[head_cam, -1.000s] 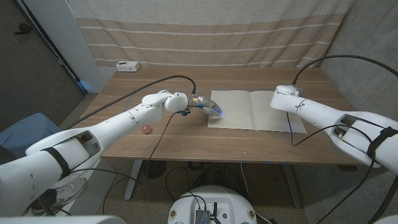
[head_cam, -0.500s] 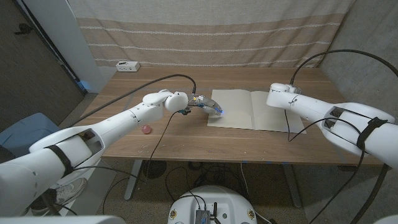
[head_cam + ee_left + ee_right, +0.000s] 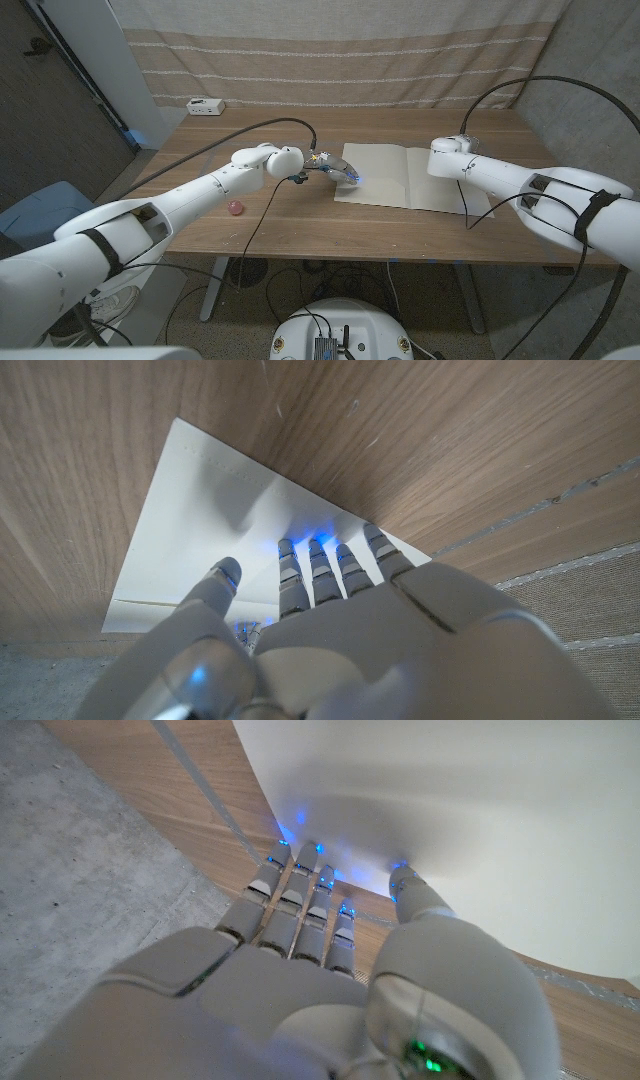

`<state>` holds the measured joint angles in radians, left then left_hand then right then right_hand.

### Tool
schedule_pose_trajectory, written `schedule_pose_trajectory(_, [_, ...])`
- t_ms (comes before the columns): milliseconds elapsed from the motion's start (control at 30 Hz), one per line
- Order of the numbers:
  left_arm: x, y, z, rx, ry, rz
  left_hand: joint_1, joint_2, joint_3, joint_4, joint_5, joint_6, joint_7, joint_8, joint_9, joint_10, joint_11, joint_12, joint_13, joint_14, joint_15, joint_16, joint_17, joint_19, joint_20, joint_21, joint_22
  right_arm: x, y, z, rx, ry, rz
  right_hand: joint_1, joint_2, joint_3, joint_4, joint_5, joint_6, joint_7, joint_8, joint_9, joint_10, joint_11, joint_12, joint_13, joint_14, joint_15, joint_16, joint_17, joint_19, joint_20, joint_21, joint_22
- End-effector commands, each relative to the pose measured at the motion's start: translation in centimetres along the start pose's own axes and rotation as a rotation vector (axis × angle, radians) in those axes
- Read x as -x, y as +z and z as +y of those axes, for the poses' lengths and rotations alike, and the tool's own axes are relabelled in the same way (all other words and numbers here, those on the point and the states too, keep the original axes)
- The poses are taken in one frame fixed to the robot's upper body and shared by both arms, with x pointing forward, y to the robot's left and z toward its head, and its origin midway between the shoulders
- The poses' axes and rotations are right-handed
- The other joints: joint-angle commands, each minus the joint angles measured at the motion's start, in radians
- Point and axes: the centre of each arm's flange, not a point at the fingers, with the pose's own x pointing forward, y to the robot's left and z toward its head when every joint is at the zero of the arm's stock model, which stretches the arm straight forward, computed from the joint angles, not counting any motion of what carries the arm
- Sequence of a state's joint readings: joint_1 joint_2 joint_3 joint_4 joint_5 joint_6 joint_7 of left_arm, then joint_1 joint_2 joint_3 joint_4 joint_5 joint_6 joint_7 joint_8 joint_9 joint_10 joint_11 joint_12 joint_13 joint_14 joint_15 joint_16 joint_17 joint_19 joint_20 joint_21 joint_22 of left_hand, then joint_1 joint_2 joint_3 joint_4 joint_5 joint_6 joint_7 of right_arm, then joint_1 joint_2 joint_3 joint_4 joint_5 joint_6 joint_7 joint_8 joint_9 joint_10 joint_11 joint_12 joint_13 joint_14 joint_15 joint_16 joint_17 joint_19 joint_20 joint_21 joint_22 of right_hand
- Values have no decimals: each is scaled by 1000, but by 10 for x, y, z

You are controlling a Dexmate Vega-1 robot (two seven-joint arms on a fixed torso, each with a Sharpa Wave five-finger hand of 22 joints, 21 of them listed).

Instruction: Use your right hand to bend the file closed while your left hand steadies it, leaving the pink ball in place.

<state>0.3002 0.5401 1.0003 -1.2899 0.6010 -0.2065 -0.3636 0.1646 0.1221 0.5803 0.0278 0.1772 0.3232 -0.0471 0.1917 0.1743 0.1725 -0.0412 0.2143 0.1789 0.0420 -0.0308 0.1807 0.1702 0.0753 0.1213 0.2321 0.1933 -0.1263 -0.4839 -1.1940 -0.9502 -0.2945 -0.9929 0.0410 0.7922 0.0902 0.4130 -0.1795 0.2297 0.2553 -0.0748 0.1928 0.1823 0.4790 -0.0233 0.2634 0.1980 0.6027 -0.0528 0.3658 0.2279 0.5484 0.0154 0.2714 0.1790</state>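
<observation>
The file (image 3: 410,177) looks thin and floppy: slip your open right hand (image 3: 330,935) under its outer edge while your spread left hand (image 3: 320,595) presses the other leaf.

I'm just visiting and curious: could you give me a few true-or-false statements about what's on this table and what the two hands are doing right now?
1. The file lies open on the table. True.
2. The pink ball sits on the file. False: it lies on bare wood, apart from the file, on the robot's left.
3. The left hand reaches onto the file's left edge. True.
4. The right hand holds the pink ball. False: its fingers are at the file's right edge.
5. A white box sits at the table's far left corner. True.
</observation>
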Motion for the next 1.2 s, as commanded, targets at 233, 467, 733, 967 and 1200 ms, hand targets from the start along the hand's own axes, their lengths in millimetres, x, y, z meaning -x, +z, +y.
schedule_pose_trajectory(233, [-3,-2,1,9,-3,-2,-16,-1,-1,13,6,-12,0,-6,5,-7,-1,-4,5,-10,2,-5,2,1,-6,-1,1,4,2,5,34,-88,12,-77,-56,-126,109,12,1,-1,2,6,-218,-14,-73,8,-312,-34,-159,23,-84,51,-54,4])
schedule_pose_trajectory(467, [-4,-1,0,8,-5,-5,-20,-1,-2,16,6,-17,-1,-8,5,-7,-1,-5,6,-12,3,-5,2,0,-6,-2,1,7,-8,-5,39,-101,111,-214,-78,-196,171,8,2,-8,2,10,-287,-7,-73,9,-429,6,-177,24,-202,76,-86,3])
schedule_pose_trajectory(733, [0,0,-2,6,-8,-3,-23,-2,-3,19,7,-15,-1,-7,5,-6,-2,-5,6,-10,4,-4,2,0,-5,-2,1,2,-19,-5,37,-30,184,-333,-109,-259,221,2,-85,23,-17,11,-356,17,-80,9,-486,20,-174,19,-263,94,-86,2])
schedule_pose_trajectory(967, [3,0,-3,7,-5,-4,-25,-2,-3,21,7,-14,-1,-7,5,-5,-1,-5,6,-8,3,-3,2,1,-5,-2,1,-2,-18,-6,55,19,259,-379,-152,-310,229,26,-107,44,13,8,-320,48,-44,7,-376,13,-121,3,-203,102,-53,2])
schedule_pose_trajectory(1200, [5,-1,-2,5,8,-4,-28,-3,-4,23,8,-18,-2,-8,5,-8,-3,-7,6,-9,3,-3,1,2,-4,-2,1,-10,-20,-3,51,143,236,-385,-132,-317,235,42,-38,25,22,6,-317,24,-58,6,-445,20,-156,-5,-250,100,-77,2])
